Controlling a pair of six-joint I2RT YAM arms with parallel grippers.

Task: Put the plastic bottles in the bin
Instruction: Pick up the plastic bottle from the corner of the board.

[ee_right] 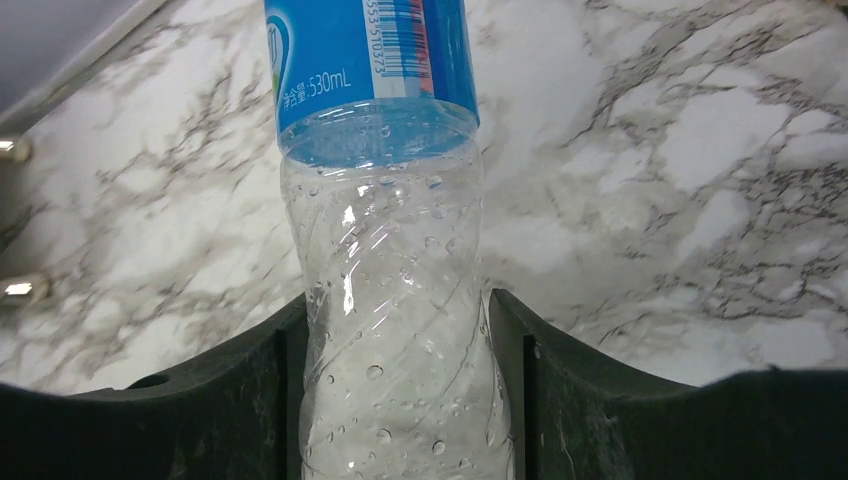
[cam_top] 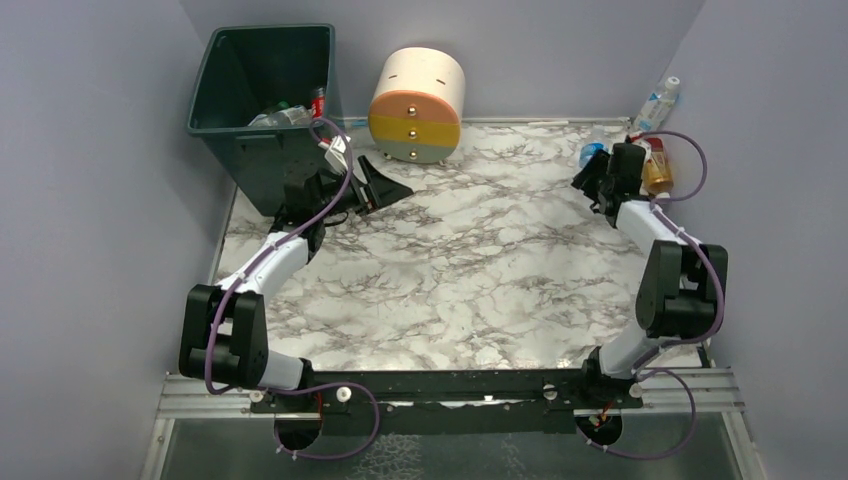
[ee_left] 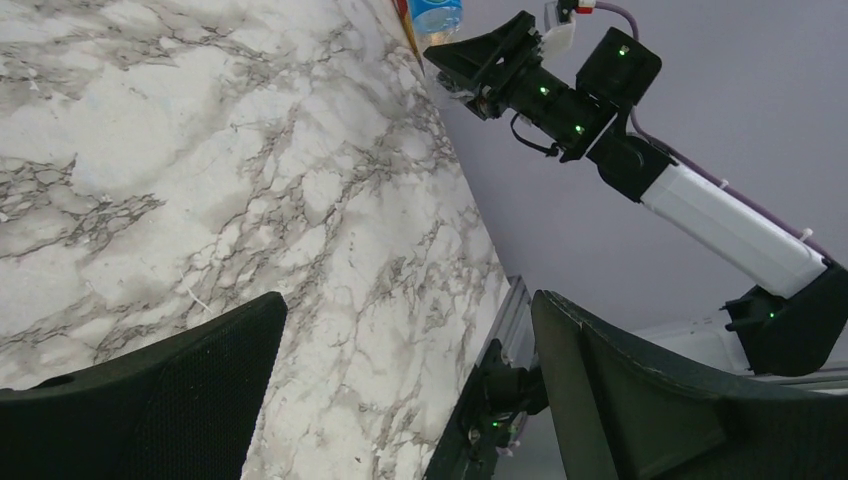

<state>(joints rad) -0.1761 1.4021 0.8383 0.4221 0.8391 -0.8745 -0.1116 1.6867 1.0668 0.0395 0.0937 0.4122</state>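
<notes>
My right gripper (ee_right: 397,320) has a clear bottle with a blue label (ee_right: 385,250) between its two fingers (ee_right: 250,400). In the right wrist view each finger lies against one side of the bottle's ribbed lower part, with no gap that I can see, so I read it as closed on this bottle, the jaws about half apart. The label end points away from the wrist, over the marble table (cam_top: 480,260). I cannot tell if the bottle rests on the table or is lifted.

This grip is at the far right corner of the table. Just beside it there is an amber bottle (cam_top: 657,172), and behind it a clear bottle with a white cap (cam_top: 658,100) leans on the right wall.

My left gripper (ee_left: 405,310) is spread fully wide and holds nothing; only the table shows between its fingers. In the top view it is near the front right corner of the dark green bin (cam_top: 215,80), apart from it, at the far left. Inside the bin several bottles (cam_top: 285,115) lie in a heap. The round drawer unit (cam_top: 418,105) is just to the right of the bin, against the back wall.
</notes>
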